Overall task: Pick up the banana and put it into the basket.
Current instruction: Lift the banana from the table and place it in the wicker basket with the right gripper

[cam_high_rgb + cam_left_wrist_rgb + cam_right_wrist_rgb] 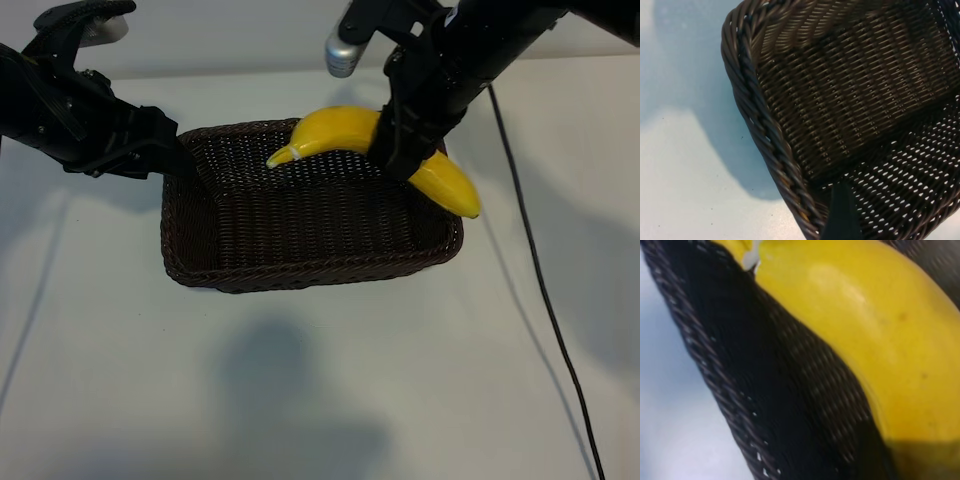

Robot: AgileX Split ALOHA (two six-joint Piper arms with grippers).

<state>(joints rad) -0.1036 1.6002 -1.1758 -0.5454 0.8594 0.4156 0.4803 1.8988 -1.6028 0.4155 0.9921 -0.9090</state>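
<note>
The yellow banana [330, 128] hangs above the far right part of the dark brown wicker basket [300, 280], one end out past the basket's right rim. My right gripper [402, 158] is shut on the banana's middle. In the right wrist view the banana [880, 315] fills the upper and right part of the frame over the basket's weave [790, 380]. My left gripper [178, 155] is at the basket's far left corner and stands open. One of its fingers [842, 215] hovers above the basket, just past the braided rim [755, 100]; the other finger is out of view.
A black cable [540, 280] runs down the white table [320, 400] to the right of the basket. A silver cylinder [340, 55] sits on the right arm above the basket's far edge.
</note>
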